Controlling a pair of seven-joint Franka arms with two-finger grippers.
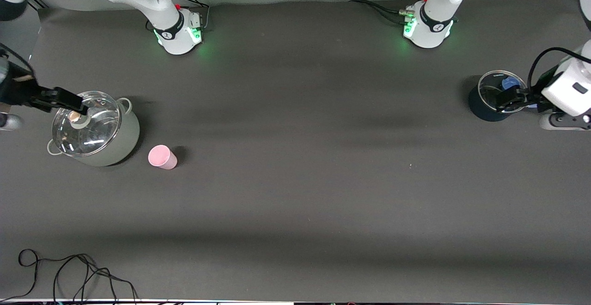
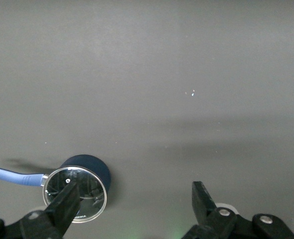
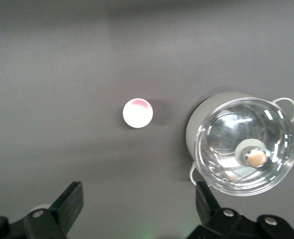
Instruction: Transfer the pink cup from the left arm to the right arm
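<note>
The pink cup stands on the table toward the right arm's end, beside the steel pot and nearer to the front camera. It also shows in the right wrist view. My right gripper hangs open and empty over the steel pot's lid, apart from the cup; its jaws stand wide in the right wrist view. My left gripper hangs open and empty over a dark blue pot at the left arm's end, its jaws wide apart in the left wrist view.
A steel pot with a glass lid stands beside the cup and shows in the right wrist view. A dark blue pot with a glass lid and blue handle shows in the left wrist view. Black cables lie at the front edge.
</note>
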